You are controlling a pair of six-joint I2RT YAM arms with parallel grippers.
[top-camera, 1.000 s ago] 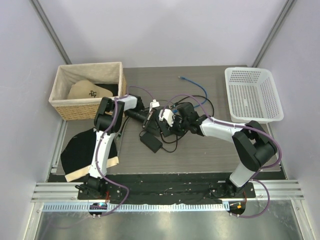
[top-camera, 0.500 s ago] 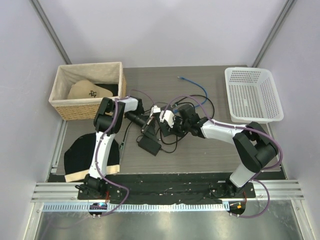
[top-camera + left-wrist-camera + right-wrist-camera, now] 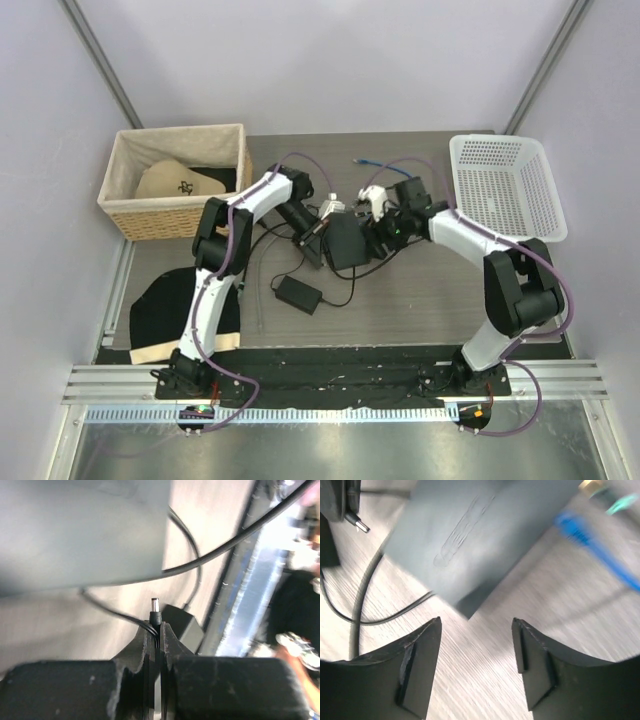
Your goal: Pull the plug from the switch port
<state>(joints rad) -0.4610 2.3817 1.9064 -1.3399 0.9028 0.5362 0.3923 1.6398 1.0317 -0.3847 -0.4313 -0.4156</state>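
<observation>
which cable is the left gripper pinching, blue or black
The black cord, its barrel plug poking out of the shut left gripper; the blue cable lies by the open right gripper.

Bright and even in the top view, lit from above, with only faint, soft shadows on the table (image 3: 420,300). Pale sheen along the metal sheet (image 3: 330,450) at the near edge. Heavily smeared by motion in the right wrist view, most of all around the blue cable (image 3: 592,537). Blown out to white on the right of the left wrist view, soft and unfocused in the background.
</observation>
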